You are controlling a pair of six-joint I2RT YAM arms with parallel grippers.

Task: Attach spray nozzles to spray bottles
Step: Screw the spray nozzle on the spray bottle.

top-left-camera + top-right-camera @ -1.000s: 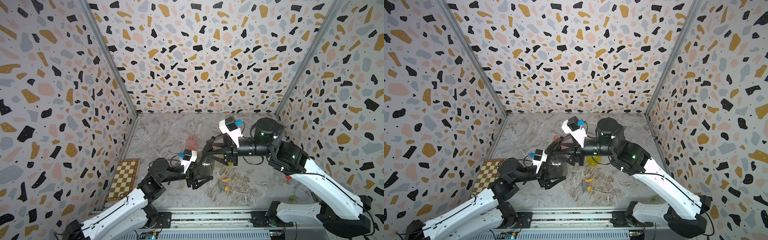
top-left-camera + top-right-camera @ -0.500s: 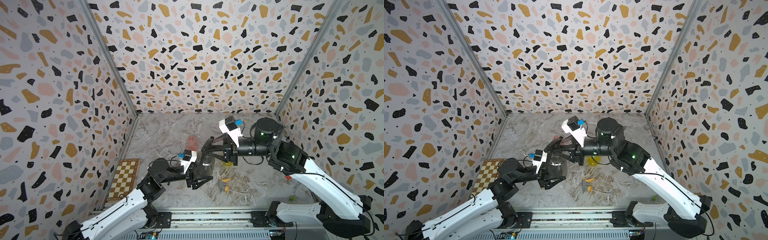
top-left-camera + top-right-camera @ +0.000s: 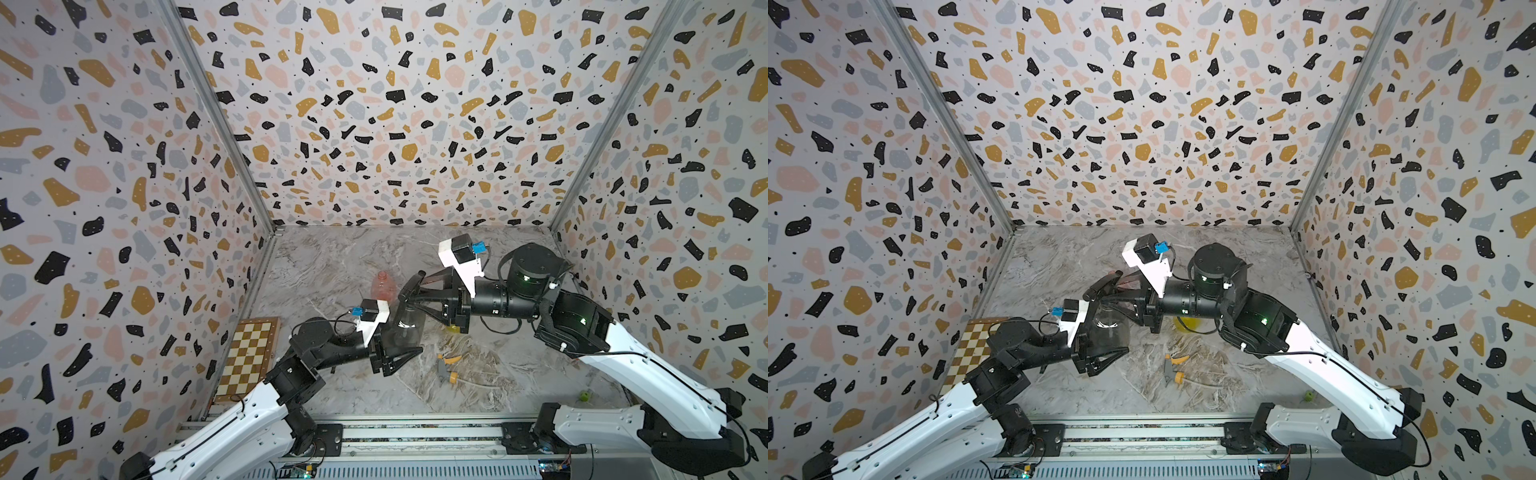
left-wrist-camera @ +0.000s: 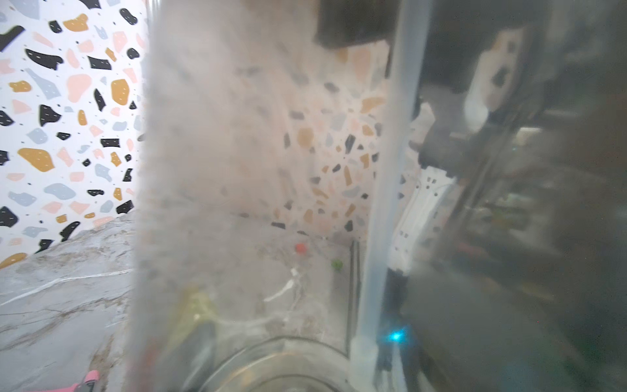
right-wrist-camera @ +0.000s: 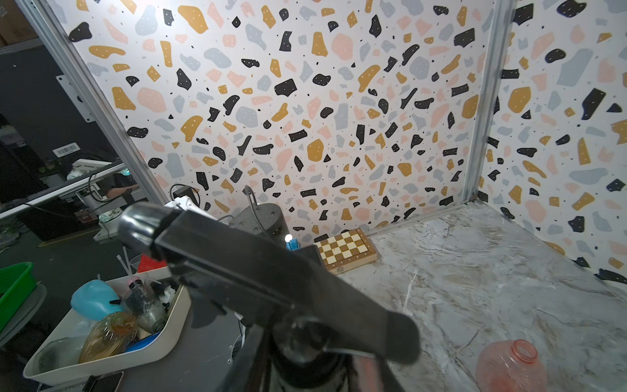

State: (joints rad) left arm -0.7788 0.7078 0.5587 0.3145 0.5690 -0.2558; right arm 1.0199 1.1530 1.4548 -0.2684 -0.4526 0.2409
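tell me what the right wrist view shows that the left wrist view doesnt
Only right wrist: the wooden chessboard, the open pink translucent bottle and the black plastic trigger spray nozzle. Only left wrist: the body of the smoky grey translucent bottle filling the frame, a pale tube running down inside it, a small green object. Both: the marble-patterned table and the terrazzo-patterned walls.

The right tool (image 3: 409, 287), a second ago spread wide just beside the neck of the smoky bottle (image 3: 405, 330), now reaches a little farther over the bottle's top and has its jaws drawn in close around the black nozzle (image 5: 302, 342) sitting there, the gap between them far narrower
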